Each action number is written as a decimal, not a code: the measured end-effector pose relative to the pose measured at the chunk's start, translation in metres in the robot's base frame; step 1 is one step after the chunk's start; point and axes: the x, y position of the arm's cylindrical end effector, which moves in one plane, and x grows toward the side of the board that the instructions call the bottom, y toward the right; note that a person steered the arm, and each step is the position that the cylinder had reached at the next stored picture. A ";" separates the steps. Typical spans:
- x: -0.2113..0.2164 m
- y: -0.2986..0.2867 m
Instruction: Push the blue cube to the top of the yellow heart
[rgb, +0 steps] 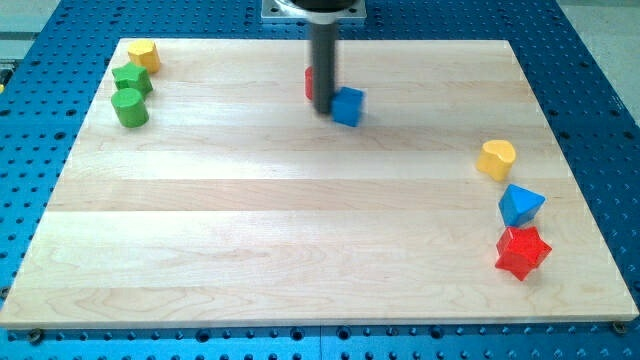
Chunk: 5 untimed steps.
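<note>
One blue cube (348, 106) — seemingly touching my tip (327, 112)

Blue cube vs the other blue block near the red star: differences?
Place: the blue cube sits at the view's top centre, touching my tip on its left; the blue block lies at the view's right, between the yellow heart and red star. Shape: cube is boxy; the other looks pointed. Same blue.

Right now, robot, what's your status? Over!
My tip touching the blue cube's left side, near the view's top. Yellow heart far off at the view's right. Red block partly hidden behind my rod. Path between looks clear.
</note>
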 end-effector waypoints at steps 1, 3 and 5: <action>0.008 0.101; 0.023 0.076; 0.033 0.105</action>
